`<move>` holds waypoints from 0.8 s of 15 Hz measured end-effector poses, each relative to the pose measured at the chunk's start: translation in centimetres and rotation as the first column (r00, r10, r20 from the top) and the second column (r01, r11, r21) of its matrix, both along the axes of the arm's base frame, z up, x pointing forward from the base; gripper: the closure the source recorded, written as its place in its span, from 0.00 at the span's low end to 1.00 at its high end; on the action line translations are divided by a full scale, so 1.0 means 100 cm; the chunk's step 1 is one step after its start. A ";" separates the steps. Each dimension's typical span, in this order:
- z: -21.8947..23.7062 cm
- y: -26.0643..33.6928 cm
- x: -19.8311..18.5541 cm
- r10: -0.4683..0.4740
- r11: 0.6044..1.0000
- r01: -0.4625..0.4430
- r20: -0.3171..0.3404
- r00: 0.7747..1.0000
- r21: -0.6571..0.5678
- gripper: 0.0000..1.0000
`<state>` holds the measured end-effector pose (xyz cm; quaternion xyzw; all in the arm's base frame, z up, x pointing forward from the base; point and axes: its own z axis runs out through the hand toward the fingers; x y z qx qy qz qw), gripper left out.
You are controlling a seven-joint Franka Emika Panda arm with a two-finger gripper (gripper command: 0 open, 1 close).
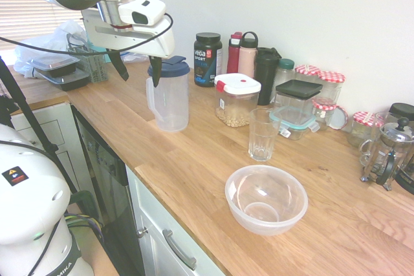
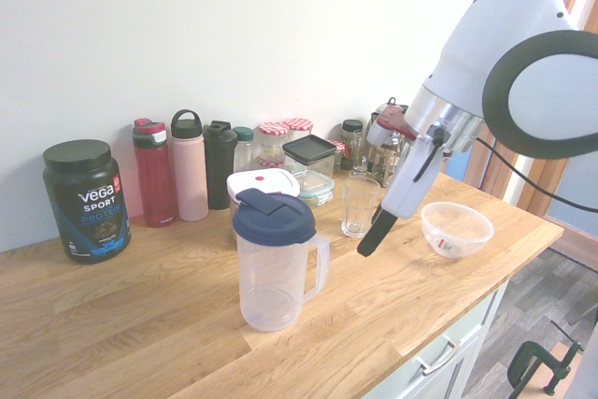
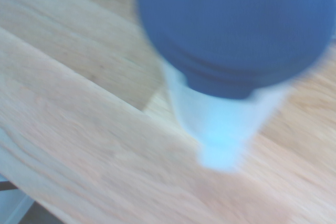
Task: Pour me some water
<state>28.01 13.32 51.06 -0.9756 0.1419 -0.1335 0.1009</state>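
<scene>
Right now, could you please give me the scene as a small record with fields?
pitcher: upright on wooden counter, blue lid on
gripper: open, nothing held, near pitcher
drinking glass: upright, between pitcher and plastic bowl
bottles behind: red, pink
pouring: not begun

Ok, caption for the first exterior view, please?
Open pincer above the counter near the blue-lidded pitcher, with glass and clear bowl standing to the right.
</scene>
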 end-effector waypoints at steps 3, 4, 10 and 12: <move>-0.022 0.031 0.014 -0.026 0.999 0.026 0.008 1.000 -0.026 0.00; -0.030 0.034 0.022 -0.045 0.999 0.045 0.007 0.999 -0.030 0.00; -0.049 0.031 0.071 -0.111 0.993 0.110 -0.009 0.994 -0.052 1.00; -0.056 0.032 0.078 -0.114 0.992 0.113 -0.021 0.993 -0.053 1.00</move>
